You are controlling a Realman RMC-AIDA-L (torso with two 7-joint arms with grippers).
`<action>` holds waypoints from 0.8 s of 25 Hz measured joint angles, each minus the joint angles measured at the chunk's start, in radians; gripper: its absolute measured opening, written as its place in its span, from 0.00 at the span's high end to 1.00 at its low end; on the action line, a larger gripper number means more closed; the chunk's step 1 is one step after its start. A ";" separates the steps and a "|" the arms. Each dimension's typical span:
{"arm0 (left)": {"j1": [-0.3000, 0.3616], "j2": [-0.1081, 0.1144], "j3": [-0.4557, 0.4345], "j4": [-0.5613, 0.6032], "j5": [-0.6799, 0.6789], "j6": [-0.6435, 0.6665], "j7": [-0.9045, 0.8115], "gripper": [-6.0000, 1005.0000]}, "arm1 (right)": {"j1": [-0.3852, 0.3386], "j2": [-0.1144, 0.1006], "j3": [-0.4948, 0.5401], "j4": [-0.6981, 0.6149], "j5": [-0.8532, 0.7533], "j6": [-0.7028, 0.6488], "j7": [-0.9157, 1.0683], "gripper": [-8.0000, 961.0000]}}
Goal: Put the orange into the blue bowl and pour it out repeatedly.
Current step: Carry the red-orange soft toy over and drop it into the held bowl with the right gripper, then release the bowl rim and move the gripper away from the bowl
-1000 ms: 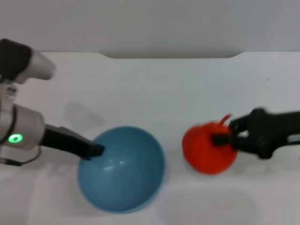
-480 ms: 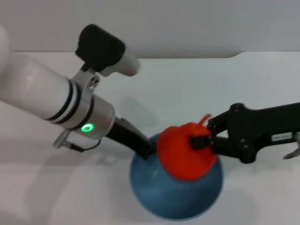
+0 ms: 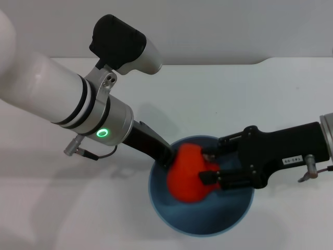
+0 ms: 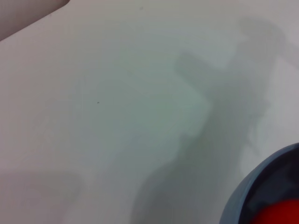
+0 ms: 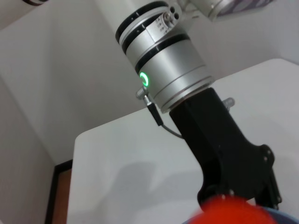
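The blue bowl (image 3: pixel 158 197) sits low in the middle of the head view, and my left gripper (image 3: pixel 165 157) is shut on its near-left rim. Inside the bowl lies the orange (image 3: pixel 185 174), with my right gripper (image 3: pixel 209 166) reaching in from the right, one finger (image 3: pixel 212 155) on each side of the fruit, opening to let it go. The left wrist view catches the bowl's rim (image 4: pixel 237 198) and a sliver of the orange (image 4: pixel 280 215). In the right wrist view the orange (image 5: pixel 229 211) is close up, with the left gripper (image 5: pixel 233 179) and bowl edge (image 5: pixel 279 215) behind it.
A white table (image 3: pixel 229 99) spreads under both arms, its back edge running along a grey wall (image 3: pixel 234 26). The thick left forearm (image 3: pixel 57 99) with a green light slants across the left half of the head view.
The left arm has carried the bowl to the right, under the fruit. The right gripper has brought the orange left and down, from above the bowl's rim into the bowl.
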 joint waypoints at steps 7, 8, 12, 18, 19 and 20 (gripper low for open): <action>-0.004 0.001 -0.013 -0.004 0.000 -0.004 -0.003 0.91 | -0.005 -0.004 -0.004 -0.035 -0.006 -0.003 0.007 0.46; -0.006 0.001 -0.015 -0.004 0.000 -0.004 -0.004 0.91 | -0.005 -0.004 0.000 -0.037 -0.007 -0.003 0.009 0.45; -0.013 0.001 -0.017 -0.005 0.001 -0.015 -0.008 0.91 | -0.022 -0.002 0.072 -0.049 0.006 0.007 0.020 0.44; -0.005 -0.003 0.052 -0.043 0.001 -0.129 -0.008 0.90 | -0.067 0.001 0.257 -0.013 0.027 0.073 0.023 0.44; -0.006 -0.002 0.067 -0.064 0.004 -0.142 -0.008 0.90 | -0.078 0.000 0.287 0.005 0.037 0.090 0.016 0.44; -0.009 -0.003 0.077 -0.082 0.005 -0.149 -0.008 0.90 | -0.088 -0.001 0.316 0.025 0.052 0.100 0.005 0.44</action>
